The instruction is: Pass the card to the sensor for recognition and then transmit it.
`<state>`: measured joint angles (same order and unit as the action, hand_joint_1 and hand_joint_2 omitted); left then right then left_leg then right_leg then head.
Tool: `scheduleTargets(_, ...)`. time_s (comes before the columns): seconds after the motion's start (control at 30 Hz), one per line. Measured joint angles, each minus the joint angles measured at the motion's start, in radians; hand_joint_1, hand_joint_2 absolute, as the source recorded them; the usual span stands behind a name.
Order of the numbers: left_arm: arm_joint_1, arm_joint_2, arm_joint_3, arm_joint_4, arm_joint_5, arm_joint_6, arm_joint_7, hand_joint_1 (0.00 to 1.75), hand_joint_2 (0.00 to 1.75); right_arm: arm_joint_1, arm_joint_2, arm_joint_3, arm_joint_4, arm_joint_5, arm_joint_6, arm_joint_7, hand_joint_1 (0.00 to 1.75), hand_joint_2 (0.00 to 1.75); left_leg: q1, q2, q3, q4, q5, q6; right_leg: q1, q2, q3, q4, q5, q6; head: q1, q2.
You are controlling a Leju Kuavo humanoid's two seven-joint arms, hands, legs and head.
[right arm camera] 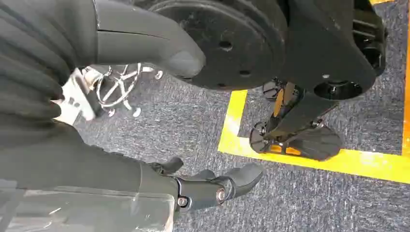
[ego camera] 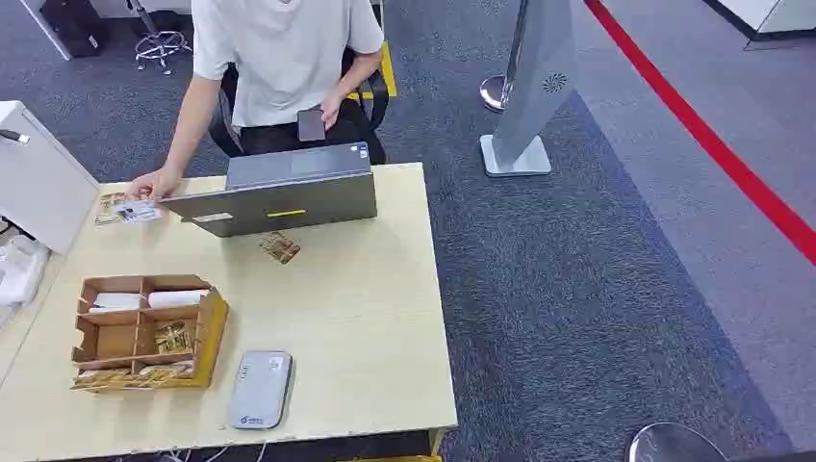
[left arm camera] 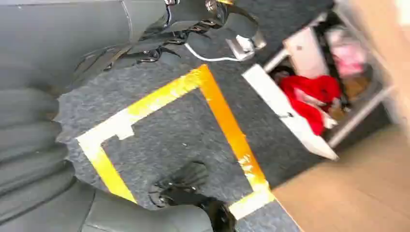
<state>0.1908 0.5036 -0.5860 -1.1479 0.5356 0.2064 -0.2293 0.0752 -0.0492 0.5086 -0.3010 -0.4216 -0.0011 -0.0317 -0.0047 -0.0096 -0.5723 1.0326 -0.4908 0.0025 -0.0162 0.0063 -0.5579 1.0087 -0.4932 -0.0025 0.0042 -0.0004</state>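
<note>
**Card waits far left, both arms hang low**

Far left over the worktop [ego camera: 366, 318], a person's hand [ego camera: 154, 183] holds the card [ego camera: 138, 212]. Sensor [ego camera: 260, 389] sits near edge. Left hand [left arm camera: 193, 193] open, empty; right hand [right arm camera: 212, 186] fingers apart, empty. Nothing begun, I'd say: next, reach for the card.

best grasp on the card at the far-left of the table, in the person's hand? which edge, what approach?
The card is held flat over the table, left of the laptop, with the person's hand on its far side. Flat means no side to wrap, so probably a pinch: fingers on the near long edge, coming from the robot's side and above, away from that hand. The left hand hangs open near the floor.
</note>
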Motion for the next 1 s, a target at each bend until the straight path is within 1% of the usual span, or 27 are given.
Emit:
scheduleTargets(0.17,0.001,0.071,-0.09,-0.099,0.071,0.032,-0.037,0.0,1.75,-0.011,-0.013,0.061,0.016,-0.061,0.0,-0.013,0.0,1.75,0.0,0.0,0.0,0.0,0.0,0.0,0.0,0.0,0.0,0.0,0.0,0.0,0.0,0.0)
scheduleTargets(0.23,0.018,0.097,-0.116,-0.143,0.07,0.059,-0.038,0.0,1.75,-0.017,-0.019,0.087,0.023,-0.096,0.0,-0.021,0.0,1.75,0.0,0.0,0.0,0.0,0.0,0.0,0.0,0.0,0.0,0.0,0.0,0.0,0.0,0.0)
scheduleTargets(0.27,0.024,0.103,-0.116,-0.158,0.016,0.11,0.004,0.0,1.75,-0.016,-0.021,0.093,0.026,-0.154,-0.003,-0.043,0.0,1.75,0.0,0.0,0.0,0.0,0.0,0.0,0.0,0.001,0.0,0.0,0.0,0.0,0.0,0.0)
scheduleTargets(0.3,0.023,0.101,-0.113,-0.156,-0.103,0.215,0.108,0.0,1.75,-0.013,-0.021,0.092,0.026,-0.276,-0.01,-0.078,0.0,1.75,0.0,0.0,0.0,0.0,0.0,0.0,0.0,0.0,0.0,0.0,0.0,0.0,0.0,0.0)
scheduleTargets(0.33,0.024,0.095,-0.111,-0.154,-0.249,0.324,0.22,0.0,1.75,-0.013,-0.021,0.089,0.026,-0.414,-0.012,-0.097,0.0,1.75,0.001,0.0,0.0,0.0,0.0,0.0,0.0,0.0,0.0,0.0,0.0,0.0,0.002,0.0)
scheduleTargets(0.37,0.028,0.091,-0.104,-0.148,-0.434,0.411,0.302,0.0,1.75,-0.014,-0.021,0.085,0.026,-0.535,-0.012,-0.105,0.0,0.0,0.001,0.0,0.0,0.0,0.0,0.0,0.0,0.0,0.0,0.0,0.0,0.0,0.0,0.0)
scheduleTargets(0.4,0.028,0.088,-0.099,-0.143,-0.547,0.446,0.32,0.0,1.75,-0.015,-0.021,0.082,0.026,-0.595,-0.013,-0.106,0.0,0.0,0.0,0.0,0.0,0.0,0.0,0.0,0.0,0.0,0.0,0.0,0.0,0.0,0.0,0.0)
scheduleTargets(0.43,0.027,0.084,-0.092,-0.133,-0.655,0.444,0.319,0.0,1.75,-0.015,-0.021,0.075,0.026,-0.617,-0.015,-0.106,0.0,0.0,0.0,-0.001,0.0,0.0,0.0,0.0,0.0,-0.001,0.0,0.0,0.0,0.0,0.0,0.0)
scheduleTargets(0.47,0.027,0.079,-0.082,-0.124,-0.717,0.43,0.319,0.0,1.75,-0.014,-0.021,0.067,0.026,-0.581,-0.015,-0.105,0.0,1.75,0.0,-0.001,0.0,0.0,0.0,0.0,0.0,-0.001,0.0,0.0,0.0,0.0,0.0,0.0)
scheduleTargets(0.5,0.026,0.07,-0.073,-0.112,-0.716,0.414,0.319,0.0,1.75,-0.014,-0.021,0.059,0.026,-0.54,-0.014,-0.103,0.0,1.75,0.0,-0.001,0.0,0.0,0.0,0.0,0.0,-0.001,0.0,0.0,0.0,0.0,0.001,0.0)
scheduleTargets(0.57,0.027,0.047,-0.059,-0.087,-0.656,0.387,0.319,0.0,1.75,-0.012,-0.021,0.041,0.025,-0.48,-0.014,-0.097,0.0,1.75,0.0,0.001,0.0,0.0,0.0,0.0,0.0,0.001,0.0,0.0,0.0,0.0,0.001,0.0)
scheduleTargets(0.6,0.027,0.039,-0.047,-0.073,-0.647,0.374,0.317,0.0,1.75,-0.009,-0.021,0.032,0.024,-0.458,-0.014,-0.095,0.0,1.75,0.0,0.0,0.0,0.0,0.0,0.0,0.0,0.0,0.0,0.0,0.0,0.0,0.001,0.0)
scheduleTargets(1.0,0.017,-0.106,0.123,0.138,-0.607,0.201,0.295,0.0,1.75,0.012,-0.005,-0.11,0.002,-0.192,-0.01,-0.057,0.0,1.75,0.0,0.0,0.0,0.0,0.0,0.0,0.0,0.0,0.0,0.0,0.0,0.0,0.001,0.0)
